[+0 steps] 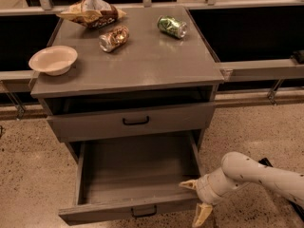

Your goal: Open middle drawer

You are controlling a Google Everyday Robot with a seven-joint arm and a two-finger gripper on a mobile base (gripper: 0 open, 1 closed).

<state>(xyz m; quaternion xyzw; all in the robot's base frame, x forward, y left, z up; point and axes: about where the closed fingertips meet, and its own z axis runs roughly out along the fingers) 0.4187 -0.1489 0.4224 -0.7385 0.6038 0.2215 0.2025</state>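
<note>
We found the middle drawer pulled well out of the grey cabinet, in the lower centre of the frame. Its interior was exposed and nothing was seen inside. Its small black loop handle sat on the front panel near the bottom edge of the frame. Directly above it, the upper drawer was partly open, with its black handle at centre.

The gripper was at the lower right, just beside the right front corner of the open drawer, on a white arm entering from the right edge. Its two pale fingers were spread wide and held nothing. The upper one pointed left, at or against the drawer's right wall; we could not tell whether it touched. The lower one pointed down toward the floor.

On the cabinet top we recorded a pale bowl at the left edge, a chip bag at the back left, a crushed brown can near it, and a green can on its side at the back right.
</note>
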